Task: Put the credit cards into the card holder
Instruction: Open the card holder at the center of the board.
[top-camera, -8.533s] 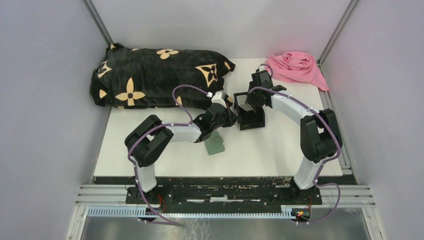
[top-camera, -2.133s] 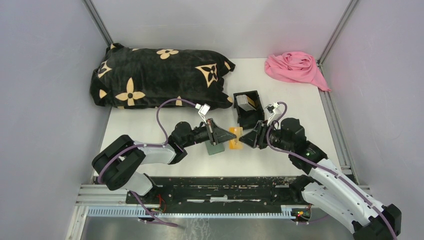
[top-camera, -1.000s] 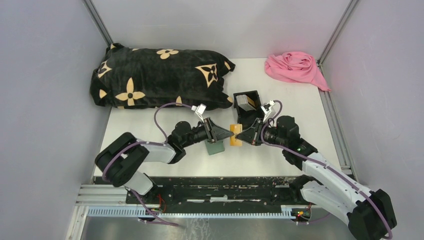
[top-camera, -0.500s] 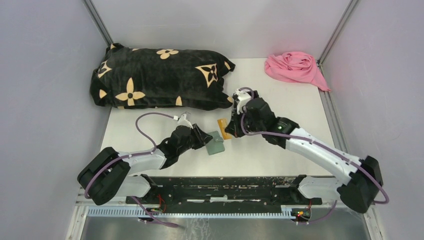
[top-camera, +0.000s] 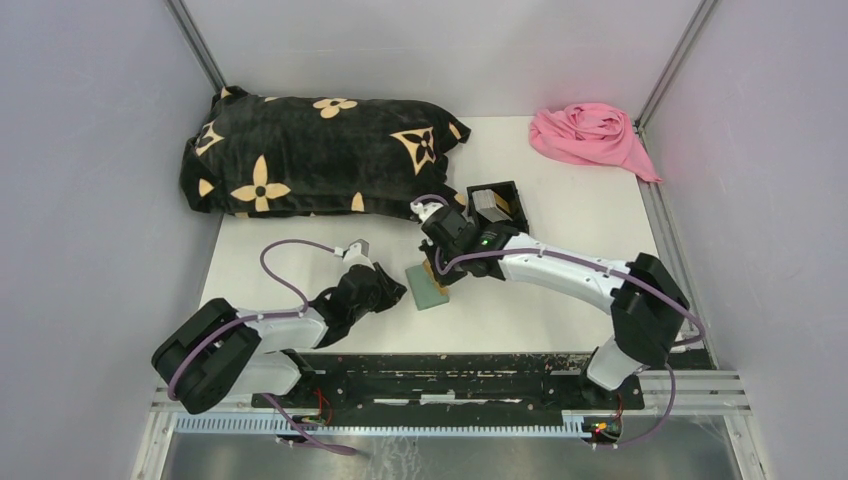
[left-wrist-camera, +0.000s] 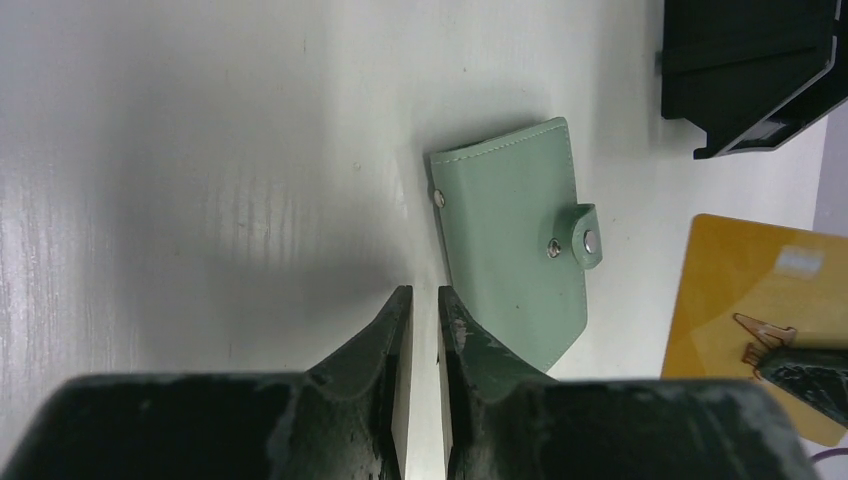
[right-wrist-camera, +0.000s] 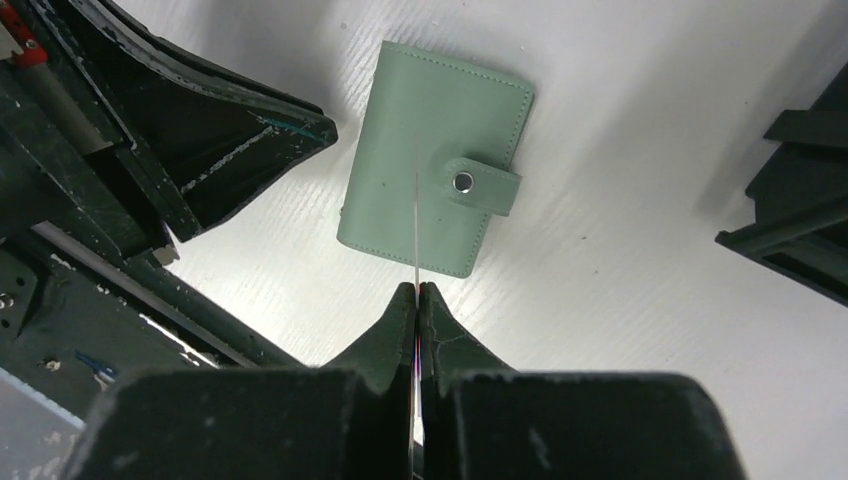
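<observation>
Right arm (top-camera: 560, 265) swung over card holder (right-wrist-camera: 460, 120), right tool (right-wrist-camera: 416, 290) pinching yellow card (left-wrist-camera: 760, 300), left tool (left-wrist-camera: 420, 295) narrow, empty.

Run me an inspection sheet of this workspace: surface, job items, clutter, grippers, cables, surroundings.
Surface: white table, no damage seen.
Job's things: card holder lies flat, strap unsnapped; yellow card held edge-on over it.
Clutter: black box, patterned pillow, pink cloth at the back.
Grippers: right gripper shut on the yellow card; left gripper empty, jaws narrowly apart, beside the holder.
Cables: purple cables loop off both arms, no snag seen.
Surroundings: plain walls, metal rail in front.
</observation>
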